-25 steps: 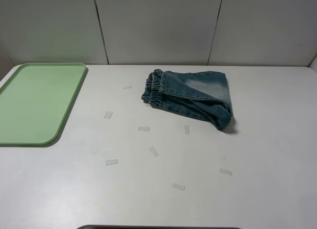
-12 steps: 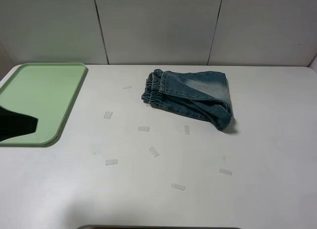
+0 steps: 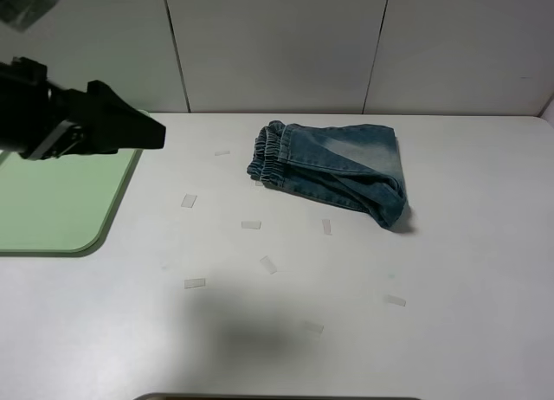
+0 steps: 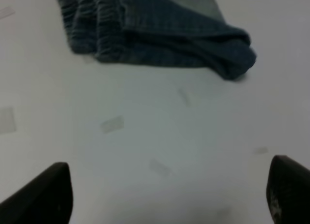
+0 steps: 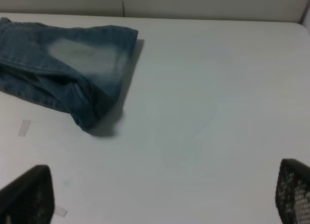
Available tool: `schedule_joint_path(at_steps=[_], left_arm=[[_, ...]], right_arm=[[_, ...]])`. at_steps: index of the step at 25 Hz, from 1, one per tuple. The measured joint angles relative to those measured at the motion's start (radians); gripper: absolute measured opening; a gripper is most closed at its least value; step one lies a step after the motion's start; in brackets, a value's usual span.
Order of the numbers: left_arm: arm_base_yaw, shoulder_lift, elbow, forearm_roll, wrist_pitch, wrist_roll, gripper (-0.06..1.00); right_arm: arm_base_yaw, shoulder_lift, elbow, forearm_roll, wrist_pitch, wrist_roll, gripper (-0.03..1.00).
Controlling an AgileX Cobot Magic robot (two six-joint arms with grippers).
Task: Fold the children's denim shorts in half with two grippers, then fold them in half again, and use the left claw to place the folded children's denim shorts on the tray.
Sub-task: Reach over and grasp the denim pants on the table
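The left gripper (image 4: 167, 197) is being held clear of the white table (image 3: 450, 279), its two black fingers (image 4: 46, 195) being kept wide apart with nothing between them. In the high view this gripper (image 3: 143, 130) is being seen as a dark wedge at the upper left, pointed toward the middle and overlapping the far right corner of the tray (image 3: 52, 209). The right gripper (image 5: 160, 195) is likewise being held with its fingers (image 5: 26, 197) spread and nothing gripped; it is being shown by its own wrist camera only. The shorts (image 3: 333, 170) are being left untouched near the far middle of the table, well apart from both grippers and from the tray. They are being shown doubled over in loose layers, with the gathered waistband (image 3: 268, 153) turned toward the tray side and the faded leg ends turned away from it. Small pale strips of tape (image 3: 251, 225) are being seen scattered on the table between the shorts and its near edge. The pale-green tray is being shown bare at the left edge of the table.
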Motion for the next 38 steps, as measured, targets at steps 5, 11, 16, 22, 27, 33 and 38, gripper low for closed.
schedule_joint_path(at_steps=[5, 11, 16, 22, 27, 33, 38], left_arm=[[0.000, 0.129, -0.087, -0.132, 0.019, 0.130, 0.79], [0.000, 0.276, -0.172, -0.270, 0.058, 0.236, 0.79], [0.000, 0.408, -0.221, -0.412, 0.087, 0.336, 0.79], [0.000, 0.584, -0.295, -0.576, 0.119, 0.461, 0.79], [0.007, 0.718, -0.395, -0.617, 0.160, 0.503, 0.79], [0.025, 0.848, -0.515, -0.618, 0.176, 0.505, 0.79], [0.035, 0.908, -0.571, -0.522, 0.126, 0.491, 0.79]], right_arm=[[0.000, 0.000, 0.000, 0.000, 0.000, 0.000, 0.69], [0.000, 0.000, 0.000, 0.000, 0.000, 0.000, 0.69], [0.000, 0.000, 0.000, 0.000, 0.000, 0.000, 0.69], [0.000, 0.000, 0.000, 0.000, 0.000, 0.000, 0.69], [0.000, 0.000, 0.000, 0.000, 0.000, 0.000, 0.69], [0.000, 0.000, 0.000, 0.000, 0.000, 0.000, 0.69], [0.000, 0.000, 0.000, 0.000, -0.001, 0.000, 0.69]])
